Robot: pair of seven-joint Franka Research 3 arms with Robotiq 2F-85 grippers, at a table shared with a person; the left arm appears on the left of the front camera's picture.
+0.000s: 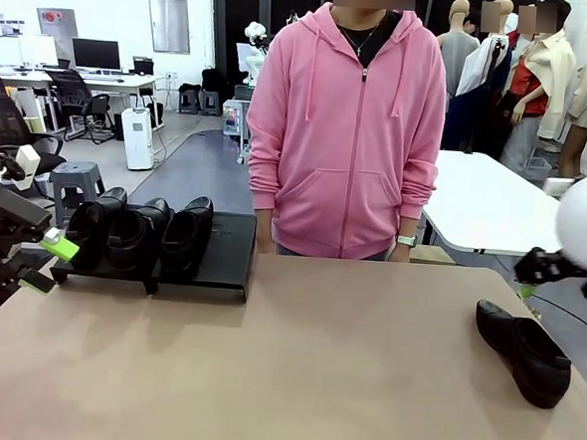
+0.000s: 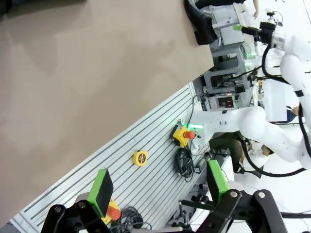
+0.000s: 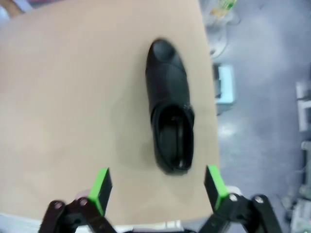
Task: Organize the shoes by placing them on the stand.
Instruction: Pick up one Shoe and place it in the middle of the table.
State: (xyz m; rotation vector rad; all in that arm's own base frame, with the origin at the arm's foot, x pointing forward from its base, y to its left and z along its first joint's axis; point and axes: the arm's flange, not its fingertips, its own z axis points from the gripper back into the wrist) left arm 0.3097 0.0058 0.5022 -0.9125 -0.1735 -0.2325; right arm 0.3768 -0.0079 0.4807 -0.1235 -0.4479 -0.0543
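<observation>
Tan tabletop (matte), office desks in bkgd.

Robotics lab in open office-type hall. Beyond left gripper: desks with monitors, office chairs, grey stool, white floor unit. Below left gripper in its wrist view: slotted aluminium mounting rail, yellow emergency-stop box, cabling, equipment rack. Ahead of right gripper: white worktable. Tan robot table shared with person.
</observation>
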